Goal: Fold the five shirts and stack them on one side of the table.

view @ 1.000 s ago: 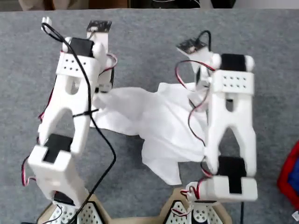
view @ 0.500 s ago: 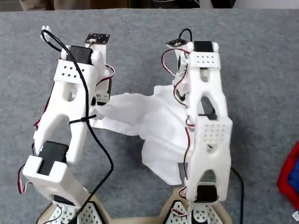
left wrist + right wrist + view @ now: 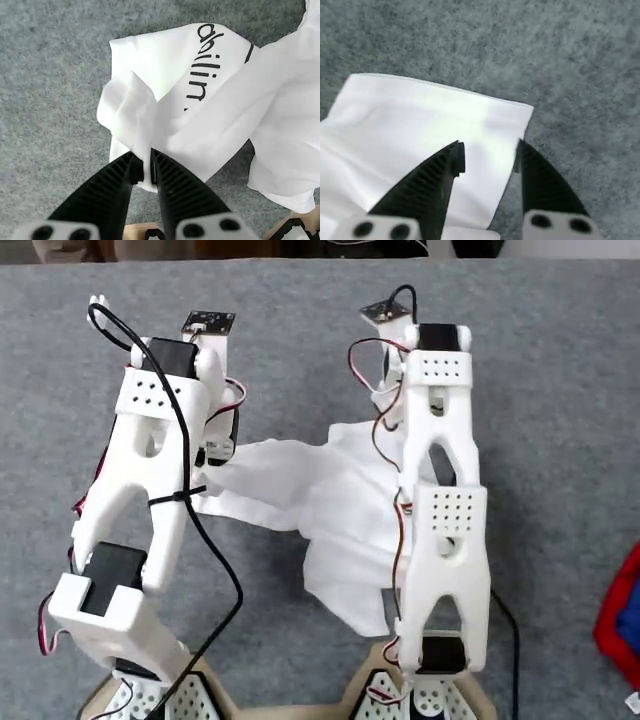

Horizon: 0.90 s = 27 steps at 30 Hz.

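Crumpled white cloth shirt [image 3: 310,505] lies at the middle of the grey felt-covered desk [image 3: 560,440], between the two arms. Left arm rises from its near base leaning left, bends at the elbow toward the far side, and has its wrist pitched down over the shirt's left edge. Left tool [image 3: 146,169] is closed tight, pinching a raised fold of the shirt. Right arm runs almost straight from near to far across the shirt. Right tool [image 3: 487,152] stands parted, gripping nothing, over a flat corner at the shirt's far edge.
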Each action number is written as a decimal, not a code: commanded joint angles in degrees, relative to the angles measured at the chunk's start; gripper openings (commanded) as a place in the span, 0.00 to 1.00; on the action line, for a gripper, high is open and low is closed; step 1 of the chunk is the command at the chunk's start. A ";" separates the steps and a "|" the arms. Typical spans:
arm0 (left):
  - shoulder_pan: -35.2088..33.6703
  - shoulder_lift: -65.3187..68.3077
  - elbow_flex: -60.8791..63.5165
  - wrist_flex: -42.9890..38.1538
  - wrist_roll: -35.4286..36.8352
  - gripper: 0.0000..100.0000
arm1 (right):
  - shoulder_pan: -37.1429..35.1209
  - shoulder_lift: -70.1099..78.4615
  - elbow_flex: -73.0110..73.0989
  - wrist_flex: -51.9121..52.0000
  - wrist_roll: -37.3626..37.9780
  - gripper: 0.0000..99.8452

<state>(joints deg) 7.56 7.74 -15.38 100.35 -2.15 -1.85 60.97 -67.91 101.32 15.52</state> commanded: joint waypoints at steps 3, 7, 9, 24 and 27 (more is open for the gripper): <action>0.44 -2.86 -0.18 0.35 -0.26 0.02 | 2.15 -0.04 -3.21 0.62 -0.26 0.25; 0.44 -2.86 -0.18 0.35 -0.26 0.02 | 2.24 4.44 -3.21 -2.55 -0.35 0.25; 0.44 -2.86 -0.18 0.35 -0.26 0.02 | 2.24 6.11 -3.21 -3.52 -0.35 0.25; 0.00 -3.21 2.37 0.35 -0.26 0.02 | 3.47 7.52 -9.27 0.00 -0.35 0.01; 0.00 -3.21 1.93 0.35 -0.26 0.02 | 4.44 7.43 -13.58 0.97 -0.35 0.01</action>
<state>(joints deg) 7.56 7.74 -12.75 100.35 -2.15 0.97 68.79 -76.18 101.05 15.60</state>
